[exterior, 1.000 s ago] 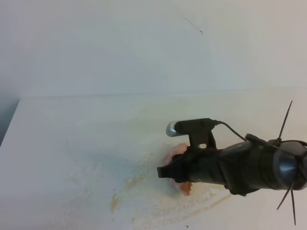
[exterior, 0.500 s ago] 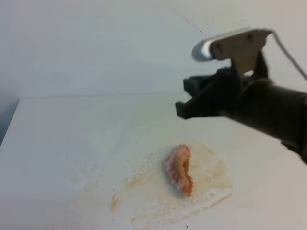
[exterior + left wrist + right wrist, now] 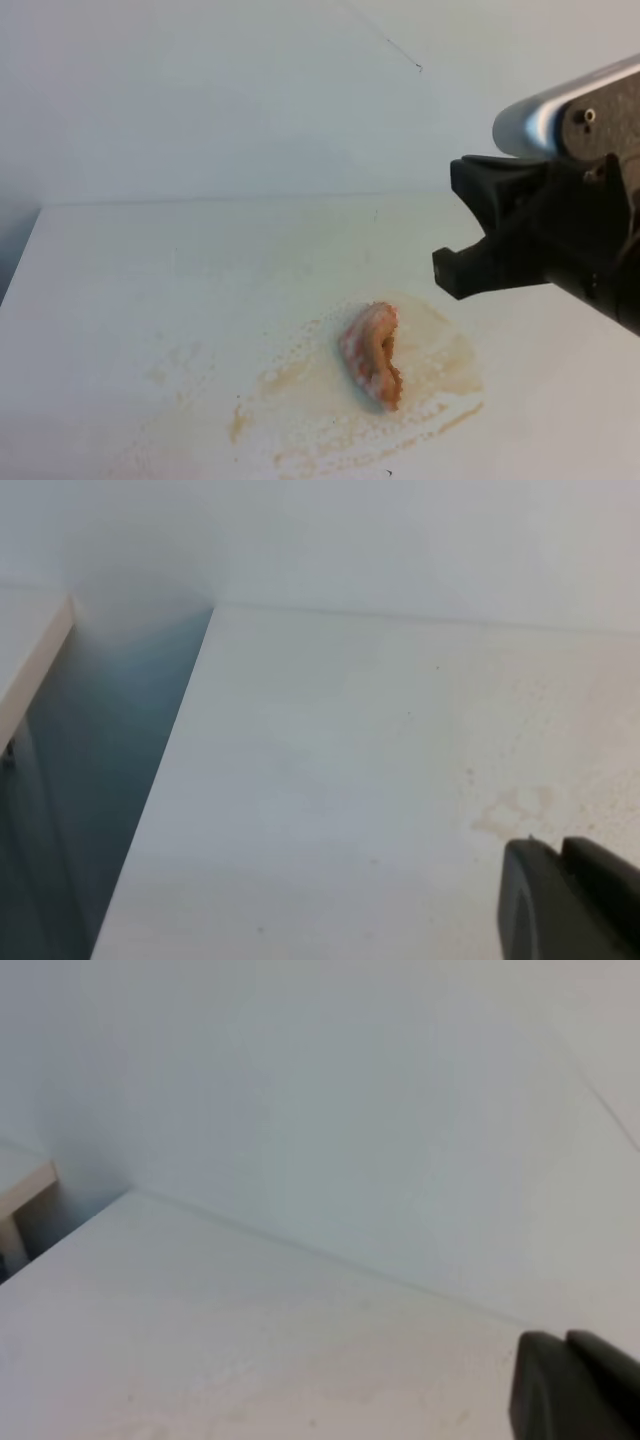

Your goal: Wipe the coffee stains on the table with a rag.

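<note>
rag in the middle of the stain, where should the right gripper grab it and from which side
Probably the raised curved ridge of the rag, taken from straight above. It lies bunched in a narrow crescent on the coffee stains, so jaws set across its short width should pinch the fold. The right gripper hangs up to its right, shut, and would need opening first.

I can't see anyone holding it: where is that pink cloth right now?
In the high view the rag lies bunched on the table, right of centre, in the coffee stains, below the raised right gripper.
</note>
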Controlling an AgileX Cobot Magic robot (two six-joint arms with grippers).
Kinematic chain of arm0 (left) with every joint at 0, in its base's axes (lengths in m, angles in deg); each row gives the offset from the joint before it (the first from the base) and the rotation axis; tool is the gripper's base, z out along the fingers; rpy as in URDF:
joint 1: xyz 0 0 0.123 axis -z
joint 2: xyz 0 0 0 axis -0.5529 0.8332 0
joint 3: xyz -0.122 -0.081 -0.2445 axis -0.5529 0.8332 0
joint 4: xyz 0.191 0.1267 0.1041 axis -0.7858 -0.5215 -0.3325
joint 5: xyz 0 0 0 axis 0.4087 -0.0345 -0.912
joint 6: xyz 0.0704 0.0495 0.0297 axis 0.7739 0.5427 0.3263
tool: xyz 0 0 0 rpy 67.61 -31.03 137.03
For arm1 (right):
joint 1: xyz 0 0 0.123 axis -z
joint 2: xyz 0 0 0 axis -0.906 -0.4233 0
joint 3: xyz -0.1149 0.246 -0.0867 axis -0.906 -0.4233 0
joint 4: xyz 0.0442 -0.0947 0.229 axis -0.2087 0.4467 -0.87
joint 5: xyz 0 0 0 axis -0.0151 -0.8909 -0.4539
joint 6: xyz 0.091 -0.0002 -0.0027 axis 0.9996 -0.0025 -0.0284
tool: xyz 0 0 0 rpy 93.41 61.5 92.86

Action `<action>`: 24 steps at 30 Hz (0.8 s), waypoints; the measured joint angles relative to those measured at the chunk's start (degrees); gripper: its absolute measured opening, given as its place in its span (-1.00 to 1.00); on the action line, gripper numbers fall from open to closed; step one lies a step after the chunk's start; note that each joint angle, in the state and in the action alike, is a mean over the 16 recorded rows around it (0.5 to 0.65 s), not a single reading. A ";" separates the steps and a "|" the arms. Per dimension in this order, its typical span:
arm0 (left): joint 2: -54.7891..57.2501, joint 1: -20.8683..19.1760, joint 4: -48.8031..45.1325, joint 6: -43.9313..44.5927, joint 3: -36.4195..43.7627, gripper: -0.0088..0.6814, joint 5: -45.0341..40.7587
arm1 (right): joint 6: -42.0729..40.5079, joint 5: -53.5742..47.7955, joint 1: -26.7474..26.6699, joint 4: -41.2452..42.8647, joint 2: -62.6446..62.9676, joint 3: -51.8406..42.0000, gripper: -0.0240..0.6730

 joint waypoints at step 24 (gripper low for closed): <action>0.00 0.00 0.00 0.00 0.00 -0.97 0.00 | 1.63 -11.39 6.85 -0.21 18.95 -3.48 -0.93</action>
